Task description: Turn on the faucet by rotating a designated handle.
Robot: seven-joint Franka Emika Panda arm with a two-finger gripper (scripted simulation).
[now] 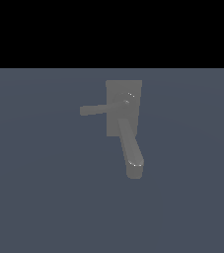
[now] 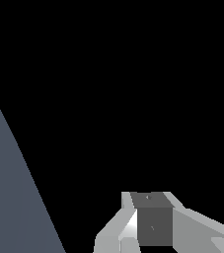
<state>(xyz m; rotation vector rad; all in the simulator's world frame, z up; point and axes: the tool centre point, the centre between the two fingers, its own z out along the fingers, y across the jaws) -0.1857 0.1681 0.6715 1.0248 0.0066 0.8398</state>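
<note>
Grey on grey from my exterior cam: going left to right, the handle (image 1: 94, 110) pokes out sideways toward the exterior view's left, then comes the upright block of the faucet (image 1: 124, 106) standing on the slate-blue floor (image 1: 34, 197), with its fat spout (image 1: 130, 148) angling down toward me. No arm anywhere in that shot. On the wrist cam I get a sliver of floor and the gripper (image 2: 153, 225) holding nothing, with its own dark grey part between the fingers, though honestly I can't tell if the jaws are closed or open.
</note>
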